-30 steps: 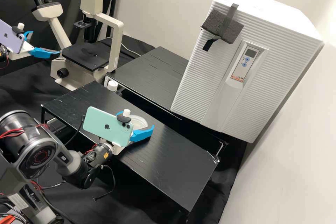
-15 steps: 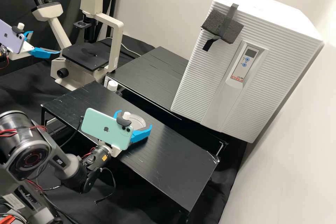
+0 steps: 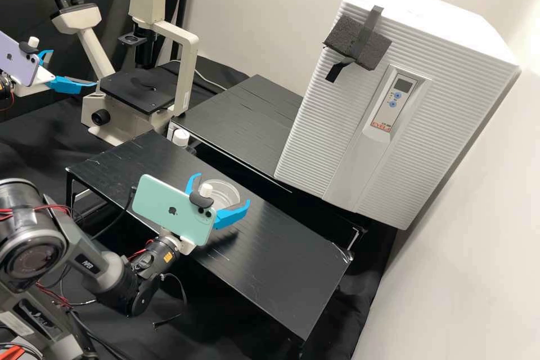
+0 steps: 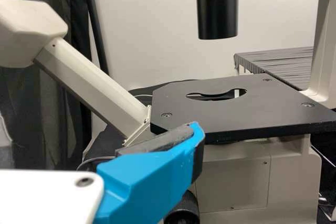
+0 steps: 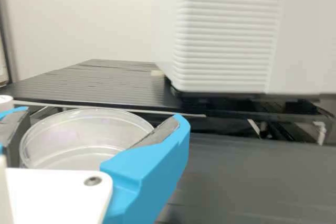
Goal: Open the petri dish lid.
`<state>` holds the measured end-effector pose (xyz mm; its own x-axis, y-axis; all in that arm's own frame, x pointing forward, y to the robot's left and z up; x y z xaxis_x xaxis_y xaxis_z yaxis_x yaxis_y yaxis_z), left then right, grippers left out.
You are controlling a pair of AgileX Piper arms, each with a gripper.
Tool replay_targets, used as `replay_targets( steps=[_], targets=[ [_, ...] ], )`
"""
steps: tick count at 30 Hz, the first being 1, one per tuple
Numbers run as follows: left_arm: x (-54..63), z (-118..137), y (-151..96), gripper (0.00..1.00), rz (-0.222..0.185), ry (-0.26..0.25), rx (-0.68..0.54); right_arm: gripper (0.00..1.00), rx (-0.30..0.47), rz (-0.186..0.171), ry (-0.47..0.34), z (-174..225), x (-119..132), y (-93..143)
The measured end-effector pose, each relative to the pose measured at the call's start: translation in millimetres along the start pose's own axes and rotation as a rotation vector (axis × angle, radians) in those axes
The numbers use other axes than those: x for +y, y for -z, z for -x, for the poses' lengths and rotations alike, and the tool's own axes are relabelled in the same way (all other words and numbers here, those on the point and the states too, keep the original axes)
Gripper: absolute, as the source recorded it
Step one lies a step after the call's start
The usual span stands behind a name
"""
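Toward eight o'clock from the middle of the high view, my right gripper (image 3: pixel 223 188) is closed, one blue finger on either side of the clear petri dish (image 3: pixel 224 195). The dish lies straight ahead at my twelve o'clock, between the two fingers, held above the black front table (image 3: pixel 292 259). In my right wrist view the dark finger pads overlap both edges of its round wall; they hold it, but I cannot make out where lid and base meet.

From the dish, by the high view's clock, the green phone (image 3: pixel 171 209) mounted on my right wrist sits between eight and nine o'clock. A white-capped bottle (image 3: pixel 181 137) stands at eleven, just beside the table's far edge, and the microscope (image 3: pixel 138 90) rises farther off, also at eleven. The ribbed white incubator (image 3: pixel 315 124) is at two, well apart, with a dark foam block (image 3: pixel 354 45) taped to it.

My left gripper (image 3: pixel 73 68) is over at ten o'clock from the dish, near the microscope, its own fingers spread with nothing between them. The purple phone (image 3: pixel 17 62) rides on that wrist.
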<state>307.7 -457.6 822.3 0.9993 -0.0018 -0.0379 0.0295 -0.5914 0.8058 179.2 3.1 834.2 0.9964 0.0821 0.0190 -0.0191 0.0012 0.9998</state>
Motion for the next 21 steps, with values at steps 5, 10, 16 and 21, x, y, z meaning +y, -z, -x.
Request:
replay_targets(
  steps=[5,10,16,21],
  targets=[
    [0.0,0,0,1.00,0.000,0.000,0.000,0.00,-0.057,-0.053,-0.060,4,10,-10],
    [0.0,0,0,1.00,0.000,0.000,0.000,0.00,-0.104,-0.105,-0.115,8,19,-18],
    [0.0,0,0,1.00,0.000,0.000,0.000,0.00,-0.163,-0.143,-0.144,7,20,-28],
    [0.0,0,0,1.00,0.000,0.000,0.000,0.00,-0.233,-0.122,-0.186,-1,21,-43]
  ],
)
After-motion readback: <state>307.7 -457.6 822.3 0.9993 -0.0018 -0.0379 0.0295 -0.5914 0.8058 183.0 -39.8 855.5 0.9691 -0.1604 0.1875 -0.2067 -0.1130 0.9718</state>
